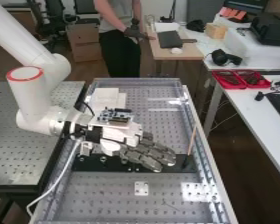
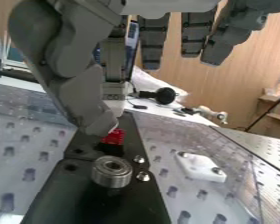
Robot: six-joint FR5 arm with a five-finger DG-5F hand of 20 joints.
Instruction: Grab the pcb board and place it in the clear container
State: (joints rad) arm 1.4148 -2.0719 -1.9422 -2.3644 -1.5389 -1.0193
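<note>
Over the long black plate (image 1: 165, 169) is the hand (image 1: 149, 153), pretty wide, fingers loosely straight and thumb bent down. Can't tell if the thumb tip touches the little red piece (image 2: 113, 137) right by it. Circuit board (image 1: 115, 116) sits just by the hand's white back in the high view, can't say if touching. Chunky metal ring (image 2: 111, 171) on the plate near a couple of screws, white block (image 1: 142, 188) beside the plate, and red trays (image 1: 240, 79) side by side on the side table (image 1: 254, 111).
</note>
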